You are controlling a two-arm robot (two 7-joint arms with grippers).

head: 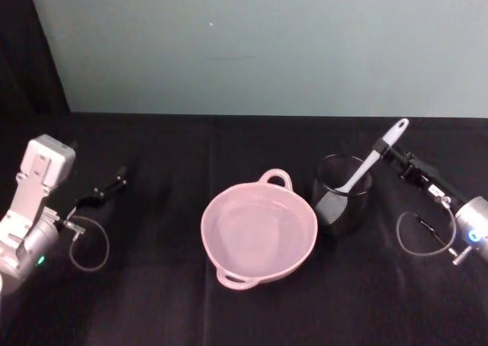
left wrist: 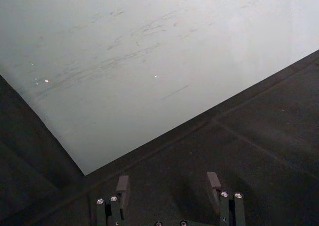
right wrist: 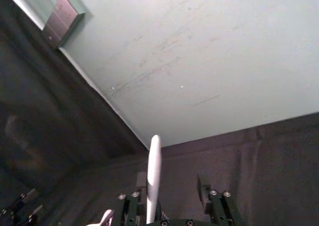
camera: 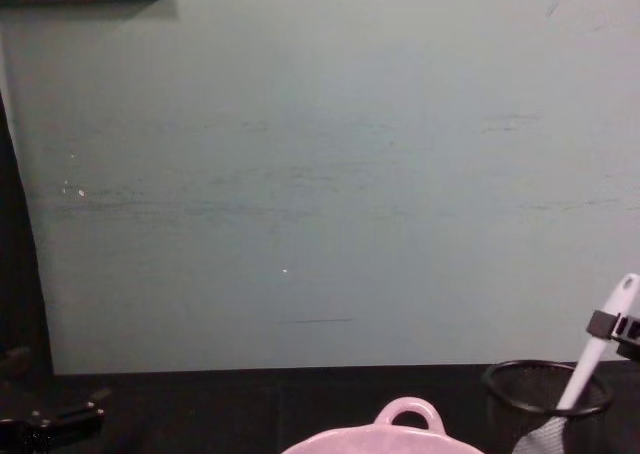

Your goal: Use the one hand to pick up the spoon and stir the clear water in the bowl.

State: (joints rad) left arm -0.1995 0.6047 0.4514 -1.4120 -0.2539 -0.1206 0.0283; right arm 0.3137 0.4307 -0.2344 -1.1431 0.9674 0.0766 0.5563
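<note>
Right gripper [head: 383, 147] is being held at the upper part of the spoon [head: 364, 167] handle, on the right side of the bench [head: 152, 300]. In the right wrist view the white handle is lying between the two black fingers [right wrist: 140, 182], close against one of them, with a gap to the other; the jaws are being judged as no longer pressed onto it, though contact on the near side cannot be ruled out.

Spoon is standing tilted in the black mesh cup [head: 342, 193], blade down inside, handle leaning out toward the right gripper. Pink bowl [head: 258, 232] is sitting just left of the cup, with clear water in it.

Left gripper [head: 108, 187] is resting idle at the far left, fingers spread.

Step in hand: the release of the spoon. Next move is calling for the jaws to be opened clear of the handle, the spoon to be left in the cup, and the gripper to be backed away.
</note>
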